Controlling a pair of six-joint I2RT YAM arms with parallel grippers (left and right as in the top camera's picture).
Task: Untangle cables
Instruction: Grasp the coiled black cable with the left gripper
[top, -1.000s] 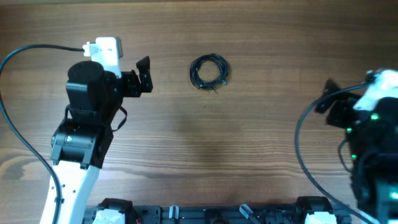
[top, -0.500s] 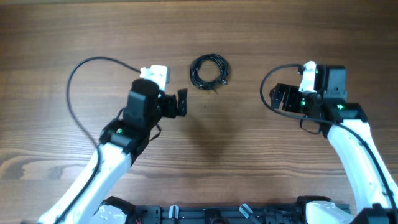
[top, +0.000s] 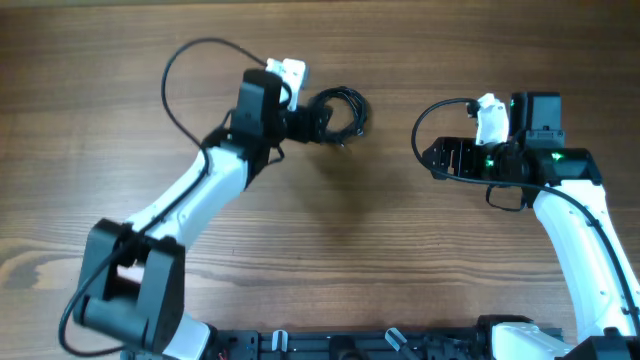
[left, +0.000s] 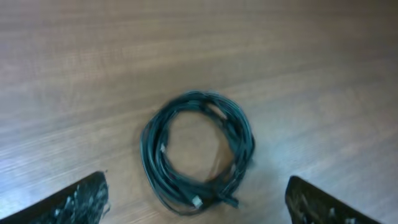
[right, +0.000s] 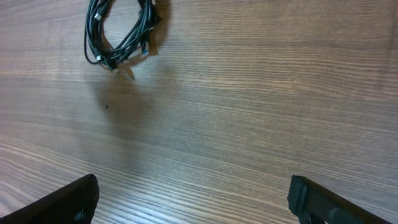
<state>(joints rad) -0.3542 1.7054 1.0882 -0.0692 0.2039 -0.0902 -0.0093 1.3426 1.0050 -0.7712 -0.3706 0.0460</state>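
**A:** Which step is this?

**B:** The approach to the first grasp, I'd say. The thin black flexible cables (top: 340, 112) lie wound in one small round coil flat on the brown wood-grain desk (top: 330, 250), with nothing pulled loose yet. The left pincer (top: 312, 122) is right at the coil's left edge, fingers spread wide and empty. In the left wrist view the coil (left: 198, 152) sits between the two fingertips and a little ahead of them.

**A:** And the right side?

**B:** The right pincer (top: 440, 160) is well apart from the coil on its right, pointing toward it — also open and holding nothing. In its own view the coil (right: 121, 31) is far off at the top edge.

**A:** What's the next move?

**B:** My guess is the left drops over one side of the coil and closes on a few strands, not the whole ring. Then the right needs to come in for a free end. The cords are thin and lie flat on the desk, so it takes a low, accurate pinch — otherwise they slip.

**A:** What can't you make out?

**B:** The left wrist view is blurred, so I can't separate or count the strands, or see how they cross. The small plug tips (left: 196, 201) show only as pale specks at the coil's near side. From overhead the left pincer covers the coil's left edge, and I can't tell whether it touches. The right wrist view cuts off the top of the coil.
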